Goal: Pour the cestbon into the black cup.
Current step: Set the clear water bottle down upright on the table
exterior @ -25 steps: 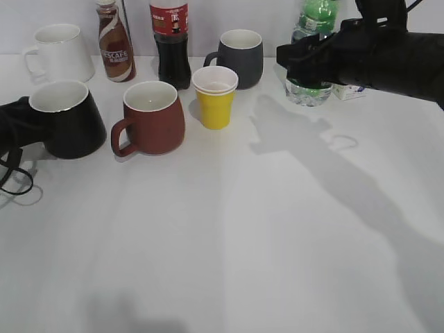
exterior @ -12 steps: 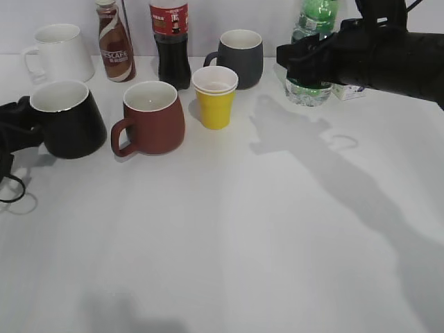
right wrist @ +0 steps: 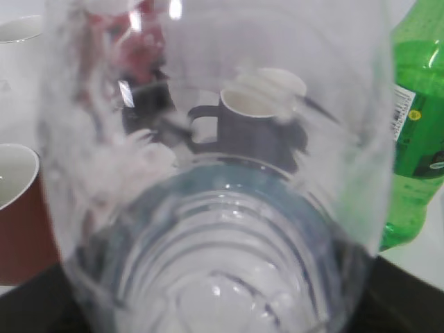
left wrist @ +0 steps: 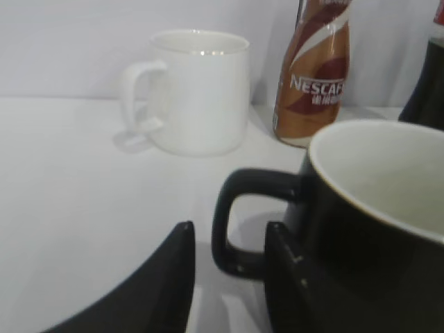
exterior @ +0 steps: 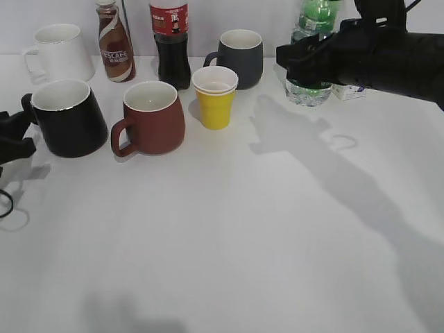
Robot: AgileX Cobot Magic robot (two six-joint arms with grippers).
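Black cup (exterior: 66, 118): stood on the white bench (exterior: 229, 229) at the left of the exterior frame, handle toward the frame edge. Left pincer (left wrist: 225, 277): seen at lower centre of the left wrist frame, parted, the cup handle (left wrist: 239, 218) just ahead of its fingers and not pinched.

Cestbon (right wrist: 215, 173): filling the right wrist frame, pressed close to the lens, ribbed and clear. Right pincer (exterior: 298, 59): at the upper right of the exterior frame, in front of the bottle, gripping it.

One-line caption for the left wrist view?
Left pincer open, clear of the black cup handle; white mug and Nescafe bottle behind.
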